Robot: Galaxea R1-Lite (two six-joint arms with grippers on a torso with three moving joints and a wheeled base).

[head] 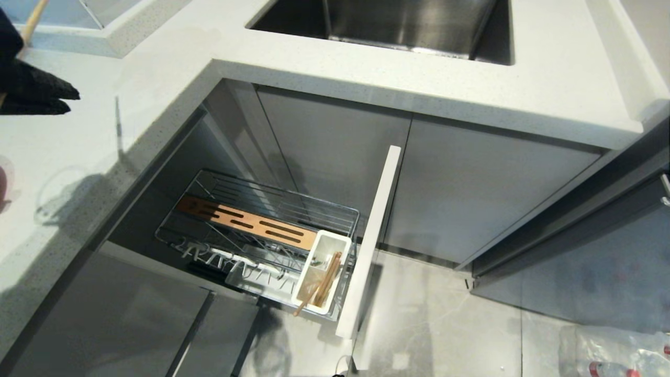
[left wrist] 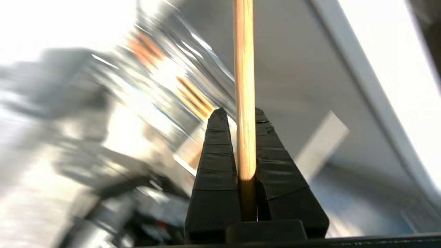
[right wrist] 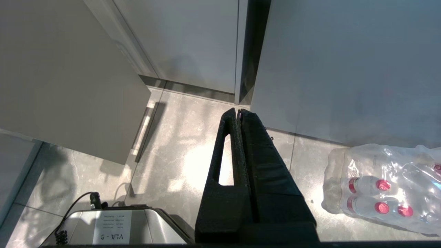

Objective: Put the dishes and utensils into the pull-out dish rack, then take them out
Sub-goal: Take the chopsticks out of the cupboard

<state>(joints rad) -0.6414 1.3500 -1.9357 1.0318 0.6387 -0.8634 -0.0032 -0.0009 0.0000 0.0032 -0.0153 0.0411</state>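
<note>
Left gripper [left wrist: 245,119] pinches 1 chopstick [left wrist: 244,69] mid-shaft; light, stiff, slippery, likely pivots. Right gripper [right wrist: 238,112] pressed together, parked.

A pale speckled worktop [head: 366,63] runs across the top of the frame, with a steel sink [head: 398,23] sunk into it at upper centre. Grey cabinet doors [head: 471,193] stand beneath. Grey marbled floor tiles [head: 445,324] fill the lower right, where wrapped water bottles [head: 617,351] lie.

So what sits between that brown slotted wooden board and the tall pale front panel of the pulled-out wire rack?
In the head view, the white plastic utensil caddy, with several wooden chopsticks leaning in it, sits between the wooden insert and the front panel.
</note>
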